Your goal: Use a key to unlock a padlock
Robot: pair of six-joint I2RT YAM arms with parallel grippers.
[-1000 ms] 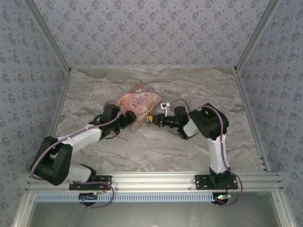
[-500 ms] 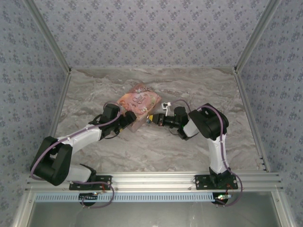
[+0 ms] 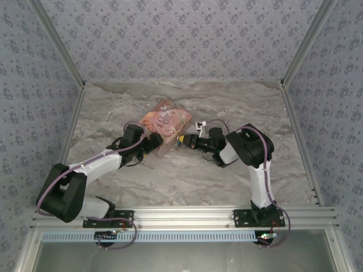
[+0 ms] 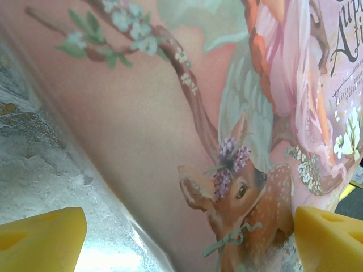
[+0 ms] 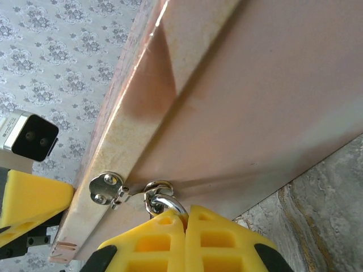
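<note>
On the right gripper (image 5: 186, 218) we see both yellow fingers pressed flat together, no gap between them. The padlock (image 5: 160, 198) sits right at their tips. We only get its silvery shackle, a loop poking out just above the fingertips; the blue body is hidden behind the fingers. We can't tell whether the fingers pinch the lock itself or something thin at it. The shackle is threaded through a small metal hasp (image 5: 108, 187) riveted to the edge of the pink box (image 5: 255, 102). The box looks tilted rather than flat over the marble table (image 5: 329, 187).

On the left gripper (image 4: 184, 241) the jaws are spread wide, with one yellow pad (image 4: 39, 238) at each bottom corner of its wrist view. The box's illustrated face, a fawn and blossom branches, lies between them. Bare table shows between the pad at frame left and the box's edge, so that pad is apart from it. The other pad is just beside the printed face; we can't tell if it touches. We see no grip here.

From the top view we see both arms reach in to the box at mid-table. The left gripper is at its near left corner and the right gripper at its near right edge, where the lock hangs. The padlock is too small to make out from there.
</note>
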